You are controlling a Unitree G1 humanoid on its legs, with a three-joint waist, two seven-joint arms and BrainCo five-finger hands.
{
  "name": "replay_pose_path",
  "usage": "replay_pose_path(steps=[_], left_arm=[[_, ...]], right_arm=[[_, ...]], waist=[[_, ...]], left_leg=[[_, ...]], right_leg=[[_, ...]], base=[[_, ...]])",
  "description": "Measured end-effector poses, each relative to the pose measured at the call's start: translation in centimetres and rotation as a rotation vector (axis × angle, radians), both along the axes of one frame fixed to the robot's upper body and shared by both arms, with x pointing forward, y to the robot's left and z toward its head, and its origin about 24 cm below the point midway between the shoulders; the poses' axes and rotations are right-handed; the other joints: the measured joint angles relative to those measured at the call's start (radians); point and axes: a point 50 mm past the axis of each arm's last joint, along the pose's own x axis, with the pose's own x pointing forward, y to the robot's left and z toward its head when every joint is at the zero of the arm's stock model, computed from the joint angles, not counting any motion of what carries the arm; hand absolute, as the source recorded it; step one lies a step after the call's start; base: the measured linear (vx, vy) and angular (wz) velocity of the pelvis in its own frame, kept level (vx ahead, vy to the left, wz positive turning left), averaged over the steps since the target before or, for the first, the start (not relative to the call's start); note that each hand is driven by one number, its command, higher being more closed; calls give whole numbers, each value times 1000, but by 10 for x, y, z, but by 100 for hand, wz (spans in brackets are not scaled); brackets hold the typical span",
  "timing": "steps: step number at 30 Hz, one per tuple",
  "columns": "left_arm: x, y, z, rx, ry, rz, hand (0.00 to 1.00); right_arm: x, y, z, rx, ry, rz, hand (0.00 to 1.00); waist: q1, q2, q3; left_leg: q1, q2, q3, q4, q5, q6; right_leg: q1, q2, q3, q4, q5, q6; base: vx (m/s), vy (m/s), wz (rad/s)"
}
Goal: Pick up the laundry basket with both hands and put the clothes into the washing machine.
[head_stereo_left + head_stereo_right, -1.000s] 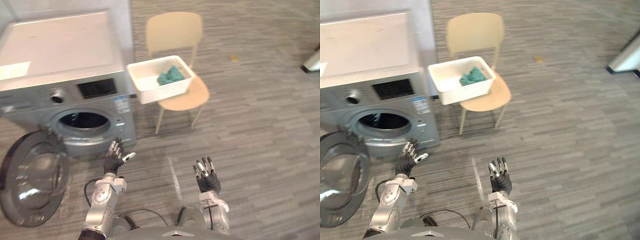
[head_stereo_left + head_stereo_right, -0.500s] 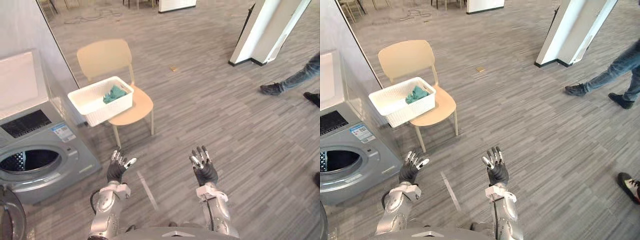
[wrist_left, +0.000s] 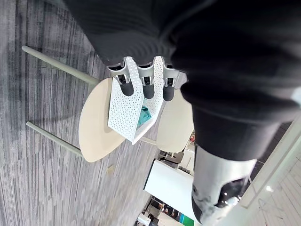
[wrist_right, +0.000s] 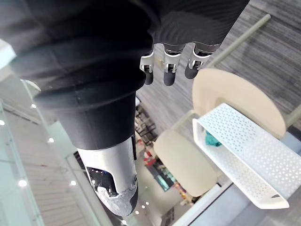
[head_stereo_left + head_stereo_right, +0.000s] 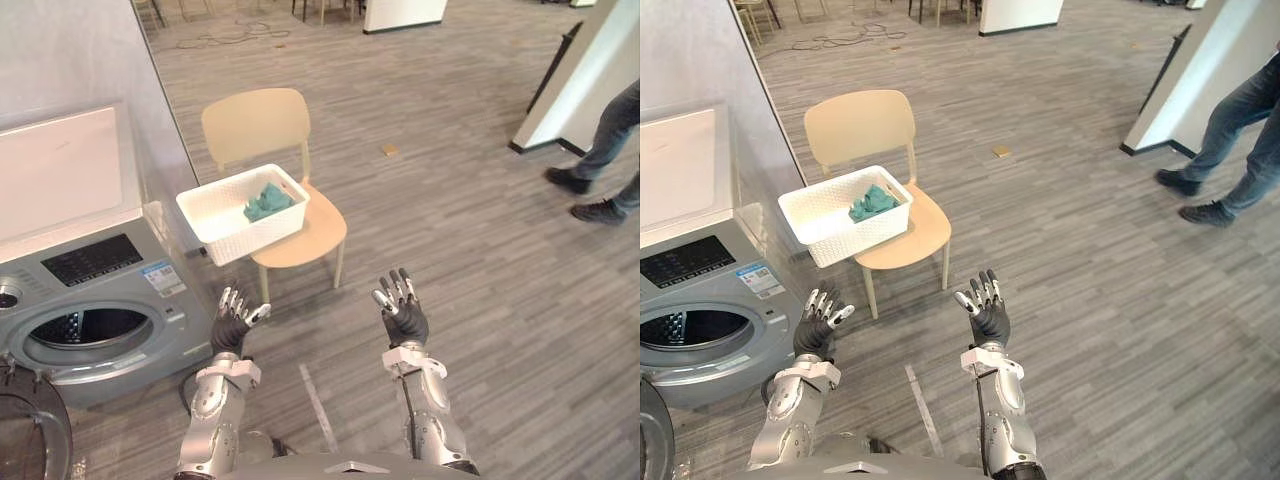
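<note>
The white laundry basket (image 5: 243, 229) sits on the seat of a pale wooden chair (image 5: 255, 125) in the upper middle of the left eye frame, its left end jutting past the seat edge toward the washing machine (image 5: 100, 265); a small heap of teal clothes (image 5: 268, 201) lies inside the basket, toward its right end; the basket is well apart from both hands, and nothing touches it

The washing machine fills the left side of the frame, grey at the front with a white top; its round door (image 5: 28, 440) hangs open in the lower left corner, and the drum mouth (image 5: 88, 328) is uncovered

The left hand (image 5: 230, 328) is raised at lower centre-left, just right of the machine's front corner, fingers spread and straight, thumb out to the side, holding nothing; its own wrist view shows the fingers (image 3: 143, 85) extended with the basket and chair seat past them; the right hand (image 5: 404, 318) is raised at lower centre-right over the grey plank floor (image 5: 480, 260), fingers likewise spread and empty, and straight (image 4: 167, 71) in its wrist view

A person's legs (image 5: 608, 120) in jeans and dark shoes stand at the upper right edge, beside a white pillar (image 5: 590, 70)
</note>
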Motion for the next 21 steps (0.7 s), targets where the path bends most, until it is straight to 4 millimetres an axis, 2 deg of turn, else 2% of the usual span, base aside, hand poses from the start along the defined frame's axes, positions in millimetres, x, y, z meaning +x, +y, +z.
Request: replay_pose_path(steps=[1, 3, 5, 6, 7, 8, 9, 10, 11, 12, 14, 15, 17, 18, 19, 20, 21], left_arm=[[0, 1, -1, 8, 8, -6, 0], [0, 1, -1, 21, 5, -12, 0], [0, -1, 0, 24, 2, -21, 0], [0, -1, 0, 23, 1, -24, 0], [0, -3, 0, 22, 1, -32, 0], [0, -5, 0, 20, 3, -41, 0], [-1, -10, -1, 18, 8, -61, 0], [-1, -13, -1, 17, 5, -77, 0], [-2, -15, -1, 17, 6, -83, 0], [-4, -17, -7, 16, 31, -91, 0], [-7, -25, -11, -7, 52, -94, 0], [-7, -27, -11, -13, 50, -93, 0], [-5, -31, -9, -23, 40, -98, 0], [-6, -32, -9, -27, 42, -98, 0], [-8, -32, -10, -29, 47, -100, 0], [-11, -32, -12, -31, 56, -108, 0], [-12, -33, -13, -33, 60, -113, 0]], right_arm=[[-4, 3, -4, 16, 23, 0, 0], [-5, 4, -9, 17, 44, 6, 0], [-5, 4, -9, 14, 39, 15, 0], [-5, 3, -9, 13, 39, 15, 0], [-5, 2, -9, 11, 40, 15, 0], [-5, 1, -9, 9, 39, 13, 0], [-6, -2, -8, 5, 38, 9, 0], [-9, -3, -7, 3, 34, 4, 0], [-12, -4, -6, 4, 30, 1, 0], [-15, -6, -7, -2, 34, 0, 0], [-15, -14, -5, -37, 29, 4, 0], [-16, -17, -4, -48, 25, 4, 0], [-19, -19, 2, -53, 5, 2, 0], [-20, -19, 9, -50, -27, 0, 0], [-21, -19, 12, -49, -40, -1, 0], [-22, -21, 18, -48, -62, -12, 0], [-22, -23, 20, -51, -74, -23, 0]], waist=[[-11, 3, 2], [-13, 9, 4], [-22, 11, 2], [-24, 12, 2], [-27, 17, 5], [-27, 30, 14], [-26, 46, 23], [-31, 47, 24], [-34, 35, 20], [-43, 51, 19], [-38, 89, 18], [-40, 93, 16], [-40, 99, 15], [-39, 107, 23], [-35, 103, 26], [-27, 102, 23], [-30, 98, 20]], left_leg=[[30, -7, -36, -6, -10, 8], [86, -7, -83, -53, -9, 3], [118, -2, -133, -92, -5, -6], [119, 1, -147, -95, -6, -15], [120, 15, -169, -93, -15, -31], [130, 34, -183, -94, -25, -49], [152, 57, -198, -96, -34, -71], [169, 69, -212, -95, -45, -102], [172, 73, -219, -94, -55, -122], [198, 98, -244, -95, -76, -155], [210, 150, -249, -81, -59, -176], [203, 164, -259, -56, -35, -178], [131, 216, -266, 111, 43, -138], [77, 260, -263, 240, 116, -82], [55, 284, -260, 289, 143, -67], [28, 309, -244, 328, 158, -68], [8, 311, -219, 317, 154, -64]], right_leg=[[-33, -1, 6, 110, -18, -30], [-66, 12, -21, 136, -58, -75], [-103, 31, -29, -13, -111, -111], [-115, 42, -19, -78, -118, -113], [-135, 65, 5, -225, -119, -111], [-140, 85, 22, -340, -106, -105], [-137, 112, 67, -503, -55, -85], [-121, 125, 106, -652, 29, -71], [-113, 124, 126, -696, 92, -57], [-100, 141, 122, -649, 160, -46], [-104, 169, 84, -574, 81, -79], [-98, 170, 61, -548, 52, -92], [-37, 190, -2, -549, 9, -124], [18, 210, -40, -574, -5, -143], [41, 219, -55, -592, -8, -152], [77, 229, -81, -617, -16, -165], [95, 228, -97, -635, -22, -174]], base=[[396, -24, 78], [387, -56, 74], [272, -90, 66], [285, -158, 57], [280, -199, 45], [353, -261, 44], [372, -298, 43], [336, -277, 46], [320, -340, 63], [252, -282, 44], [288, -321, 35], [338, -404, 62], [295, -379, 67], [228, -301, 42], [260, -302, 42], [150, -141, 37], [196, -132, 51]])
